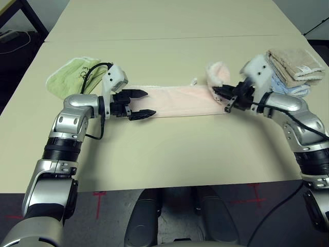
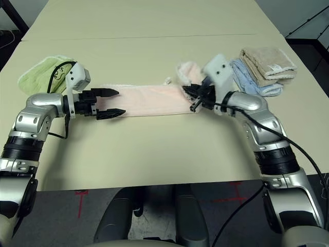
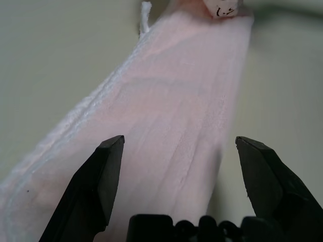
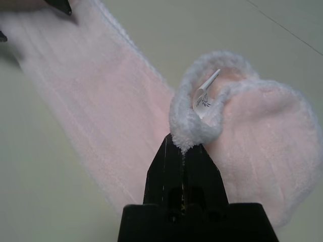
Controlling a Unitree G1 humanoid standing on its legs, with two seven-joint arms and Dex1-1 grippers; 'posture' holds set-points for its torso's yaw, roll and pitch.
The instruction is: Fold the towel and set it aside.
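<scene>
The towel (image 1: 175,100) is laid as a long folded strip across the bench (image 1: 169,149), between the two arms. Its right end is lifted and curled, pinched in the closed fingers of the right gripper (image 4: 184,146). The left gripper (image 1: 145,104) is held over the strip's left end, fingers spread wide, nothing gripped.

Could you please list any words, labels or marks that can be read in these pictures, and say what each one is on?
No text here can be read.
Care tag on the pink towel: small dark marks, too small to read.
Green towel: dark embroidery, too small to read.
Beige towel: white label, nothing legible.
Floor: red cross marks, no words.
</scene>
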